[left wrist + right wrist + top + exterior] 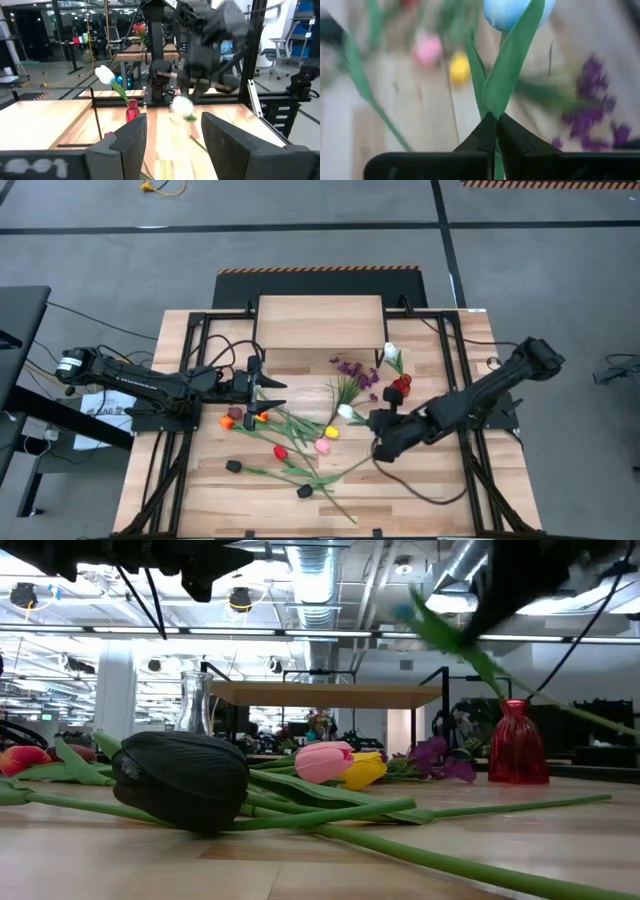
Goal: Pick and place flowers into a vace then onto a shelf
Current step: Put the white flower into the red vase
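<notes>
Over the right half of the counter (420,490) we see the right arm stretched in low from the right edge, its gripper (378,420) near the middle with jaws closed on the green stem of a white flower (345,411); the right wrist view shows the two dark fingers (485,136) pinched together around stem and leaf, the pale head (506,11) just above them. The left arm reaches in from the left edge, its gripper (268,394) above the counter's left centre with jaws open and nothing between them, the wide gap plain in the left wrist view (172,137). Below and between the two grippers the rest of the flowers lie scattered on the slatted wood: an orange one (228,421), a red one (280,452), a pink one (323,446) touching a yellow one (331,432), two black ones (233,466) (304,491) nearer the front edge, and a purple sprig (352,370) near the back. A red vase (401,387) stands on the right side, behind the right gripper, with another white flower (391,353) in it, upright. The shelf (320,320) sits at the back centre, and in the low view a clear glass vase (196,702) stands beside its left end. Beyond the counter we see grey floor, and in the low view a large hall with ceiling ducts and lights.
</notes>
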{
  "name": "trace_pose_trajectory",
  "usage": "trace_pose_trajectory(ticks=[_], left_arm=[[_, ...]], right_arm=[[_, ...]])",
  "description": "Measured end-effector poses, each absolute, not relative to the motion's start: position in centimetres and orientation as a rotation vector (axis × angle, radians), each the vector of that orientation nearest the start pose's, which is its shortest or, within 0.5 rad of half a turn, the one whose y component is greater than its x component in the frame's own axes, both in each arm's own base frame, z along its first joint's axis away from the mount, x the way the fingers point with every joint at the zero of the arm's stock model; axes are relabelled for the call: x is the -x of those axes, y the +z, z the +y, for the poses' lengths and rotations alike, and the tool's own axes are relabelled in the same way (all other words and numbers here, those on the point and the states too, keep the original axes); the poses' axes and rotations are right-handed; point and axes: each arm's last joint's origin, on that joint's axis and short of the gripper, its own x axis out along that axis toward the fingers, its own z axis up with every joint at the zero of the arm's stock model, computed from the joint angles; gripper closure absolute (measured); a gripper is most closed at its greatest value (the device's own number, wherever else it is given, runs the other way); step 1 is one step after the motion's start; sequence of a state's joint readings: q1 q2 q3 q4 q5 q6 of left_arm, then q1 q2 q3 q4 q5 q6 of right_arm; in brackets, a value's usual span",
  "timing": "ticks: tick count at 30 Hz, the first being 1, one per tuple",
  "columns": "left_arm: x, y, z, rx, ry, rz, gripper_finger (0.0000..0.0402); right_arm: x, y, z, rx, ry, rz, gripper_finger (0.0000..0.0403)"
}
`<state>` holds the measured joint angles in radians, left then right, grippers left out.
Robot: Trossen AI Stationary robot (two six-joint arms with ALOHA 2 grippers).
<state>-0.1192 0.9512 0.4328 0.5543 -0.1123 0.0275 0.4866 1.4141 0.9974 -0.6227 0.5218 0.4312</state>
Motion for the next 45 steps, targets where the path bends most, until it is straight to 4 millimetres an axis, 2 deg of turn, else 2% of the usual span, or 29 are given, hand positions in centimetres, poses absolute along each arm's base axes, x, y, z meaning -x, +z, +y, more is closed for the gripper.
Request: trace_pose_trajectory(ticks=[8, 13, 20, 28, 32, 45], left_arm=[[-20.3, 27.0, -2.1, -0.016, 0.000, -0.221, 0.0223], [-21.9, 27.4, -2.4, 0.010, -0.040, -0.282, 0.0223], [-27.6, 28.2, -3.4, 0.006, -0.139, -0.213, 0.0223], [-32.0, 29.5, -3.9, -0.057, -0.162, -0.139, 0.0223], [-32.8, 29.7, -4.0, -0.064, -0.163, -0.125, 0.0223], [-32.8, 29.8, -3.9, -0.089, -0.132, -0.140, 0.0226]], right_arm=[[-25.5, 29.4, 11.0, 0.127, -0.173, 0.474, 0.0401], [-26.4, 31.1, 10.4, 0.187, -0.140, 0.331, 0.0401], [-27.4, 31.3, 9.5, 0.172, -0.104, 0.293, 0.0402], [-27.8, 30.9, 10.4, 0.193, -0.088, 0.274, 0.0402], [-27.8, 31.1, 10.3, 0.193, -0.099, 0.271, 0.0402], [-27.7, 31.1, 10.3, 0.193, -0.086, 0.275, 0.0403]])
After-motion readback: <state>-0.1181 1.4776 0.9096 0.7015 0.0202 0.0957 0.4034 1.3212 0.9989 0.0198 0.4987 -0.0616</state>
